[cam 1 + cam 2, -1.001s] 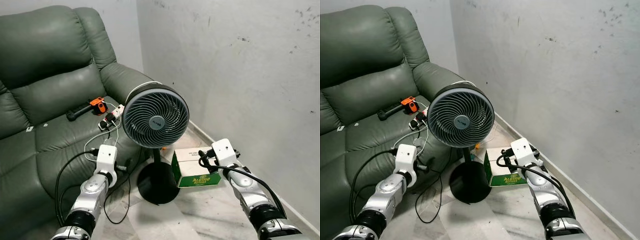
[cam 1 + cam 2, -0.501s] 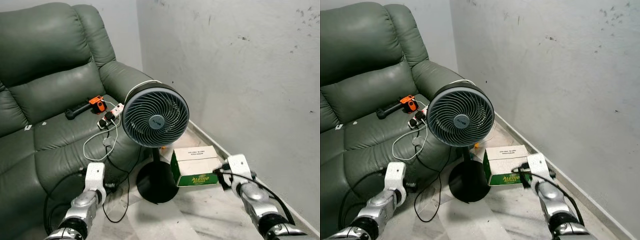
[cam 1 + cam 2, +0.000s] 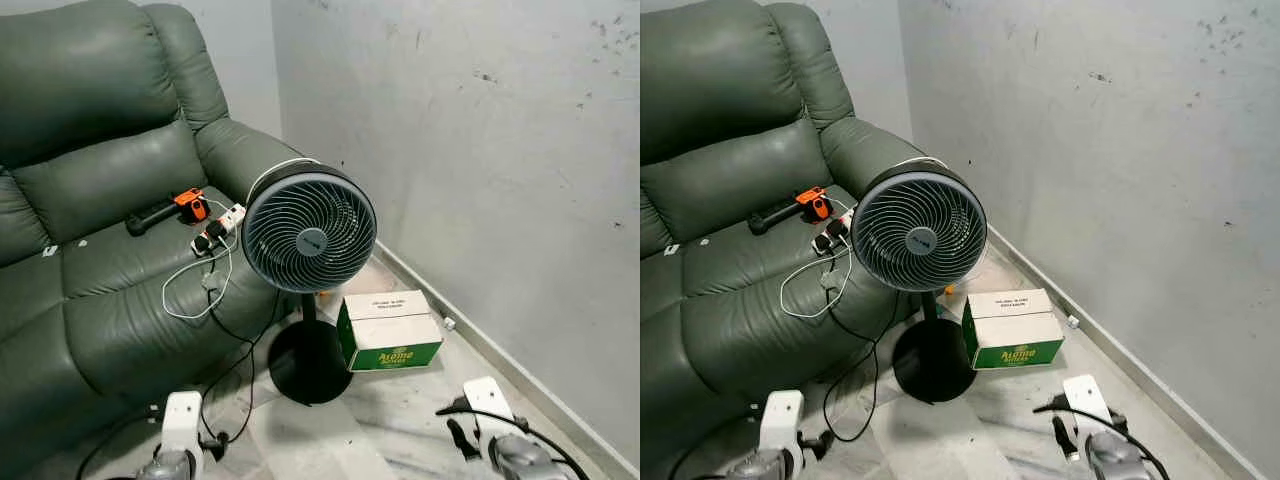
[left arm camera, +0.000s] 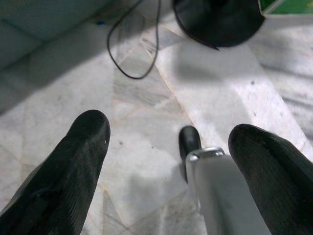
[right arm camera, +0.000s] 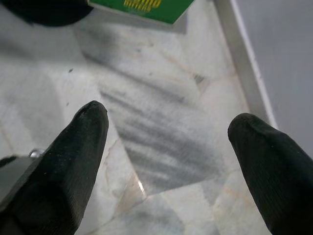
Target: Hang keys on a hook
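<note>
Two cables [image 3: 215, 300], maybe more, trail off sofa [image 3: 90, 190] by fan [image 3: 309, 241].

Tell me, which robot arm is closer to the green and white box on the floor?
The right. The right gripper hangs low just in front of the box on the wall side; the left gripper hangs on the sofa side, past the fan's base.

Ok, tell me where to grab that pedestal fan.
On the pedestal fan, probably the thin black pole between head and base: it is upright and slim enough to close on. Come from the front, since the sofa flanks one side and the green carton the other.
</note>
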`<state>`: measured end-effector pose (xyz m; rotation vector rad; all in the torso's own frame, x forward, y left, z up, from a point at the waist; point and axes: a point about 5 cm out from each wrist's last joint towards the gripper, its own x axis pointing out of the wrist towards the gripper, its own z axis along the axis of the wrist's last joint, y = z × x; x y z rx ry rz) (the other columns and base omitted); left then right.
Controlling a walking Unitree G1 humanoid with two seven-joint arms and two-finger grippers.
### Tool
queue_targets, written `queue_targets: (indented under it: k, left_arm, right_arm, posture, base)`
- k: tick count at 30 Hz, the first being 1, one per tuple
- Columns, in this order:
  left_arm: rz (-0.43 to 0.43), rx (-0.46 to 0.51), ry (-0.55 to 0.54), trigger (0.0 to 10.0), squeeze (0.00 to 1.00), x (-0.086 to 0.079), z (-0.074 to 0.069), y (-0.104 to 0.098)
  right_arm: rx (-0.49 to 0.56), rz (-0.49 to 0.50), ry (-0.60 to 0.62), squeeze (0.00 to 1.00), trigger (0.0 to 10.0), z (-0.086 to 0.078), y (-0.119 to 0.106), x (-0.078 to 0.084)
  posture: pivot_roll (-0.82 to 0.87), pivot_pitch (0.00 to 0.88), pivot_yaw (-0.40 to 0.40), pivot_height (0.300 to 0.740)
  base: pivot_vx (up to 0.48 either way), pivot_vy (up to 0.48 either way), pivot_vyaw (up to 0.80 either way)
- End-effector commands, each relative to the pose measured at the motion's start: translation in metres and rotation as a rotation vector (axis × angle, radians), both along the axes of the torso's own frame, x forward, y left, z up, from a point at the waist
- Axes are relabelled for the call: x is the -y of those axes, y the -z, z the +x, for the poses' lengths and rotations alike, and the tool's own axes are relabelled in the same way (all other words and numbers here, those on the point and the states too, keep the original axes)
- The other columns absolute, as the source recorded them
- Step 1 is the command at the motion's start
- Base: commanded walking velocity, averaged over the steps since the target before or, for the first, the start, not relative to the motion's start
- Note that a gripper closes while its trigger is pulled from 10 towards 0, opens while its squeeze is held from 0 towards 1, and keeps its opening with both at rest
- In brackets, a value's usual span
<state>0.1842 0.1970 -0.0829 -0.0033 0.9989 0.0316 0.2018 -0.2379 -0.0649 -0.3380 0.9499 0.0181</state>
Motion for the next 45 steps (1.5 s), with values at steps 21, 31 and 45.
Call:
queue_targets:
  k: [21, 31, 45]
  left_arm:
    - [0.051, -0.026, 0.102, 10.0, 0.0, 0.017, 0.003, 0.001]
    - [0.055, -0.014, 0.133, 10.0, 0.0, 0.013, 0.011, -0.003]
    - [0.076, 0.0, 0.165, 10.0, 0.0, 0.019, 0.02, -0.007]
  right_arm:
    - [-0.058, -0.077, -0.161, 0.0, 10.0, -0.001, -0.001, 0.005]
    - [-0.114, -0.08, -0.152, 0.0, 10.0, -0.024, 0.009, 0.011]
    - [-0.125, -0.071, -0.165, 0.0, 10.0, -0.025, 0.01, 0.008]
  posture:
    - [-0.03, 0.0, -0.058, 0.74]
    - [-0.04, 0.0, -0.036, 0.74]
    - [-0.03, 0.0, -0.022, 0.74]
  base:
    - [0.0, 0.0, 0.0]
    - [0.0, 0.0, 0.0]
    - [0.0, 0.0, 0.0]
